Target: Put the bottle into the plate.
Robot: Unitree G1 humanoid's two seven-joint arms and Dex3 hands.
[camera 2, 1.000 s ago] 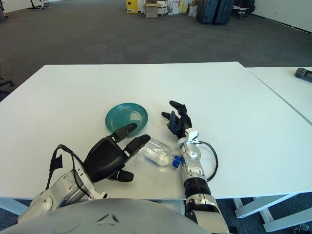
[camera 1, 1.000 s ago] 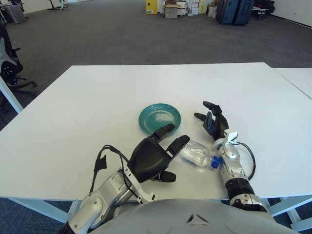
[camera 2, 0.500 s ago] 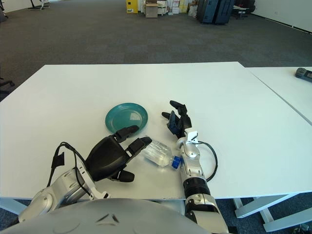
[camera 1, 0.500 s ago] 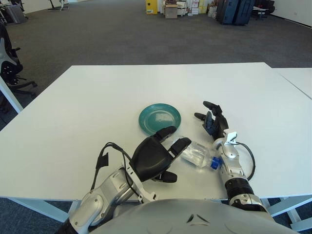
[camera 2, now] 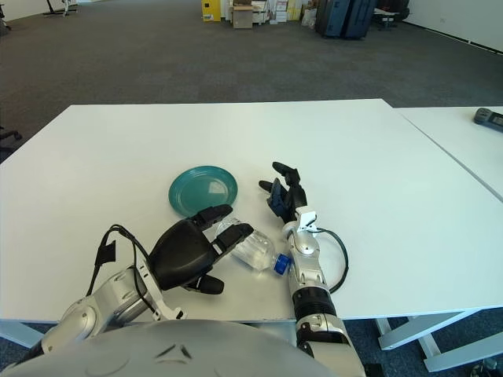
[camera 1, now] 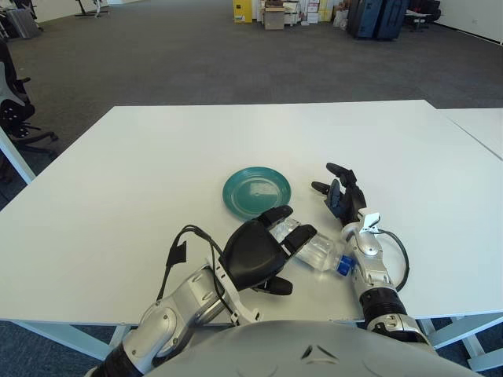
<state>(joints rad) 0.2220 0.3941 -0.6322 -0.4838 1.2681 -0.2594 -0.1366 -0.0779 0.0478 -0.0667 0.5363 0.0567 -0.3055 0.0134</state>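
A clear plastic bottle (camera 1: 322,252) with a blue cap (camera 1: 344,265) lies on its side on the white table (camera 1: 141,173), near the front edge. My left hand (camera 1: 263,247) hovers over its left end with spread fingers (camera 1: 299,237) reaching across it, holding nothing. The teal plate (camera 1: 256,192) sits empty just behind the hand. My right hand (camera 1: 339,193) shows to the right of the plate, fingers spread, behind the bottle's cap end.
A second white table (camera 2: 471,149) stands to the right with a dark object (camera 2: 489,118) on it. Boxes and luggage (camera 1: 330,12) stand far back on the carpet. An office chair (camera 1: 16,102) stands at the left.
My left hand has moved right and forward, from beside the bottle to over its left end. The bottle, plate and right hand have stayed put.
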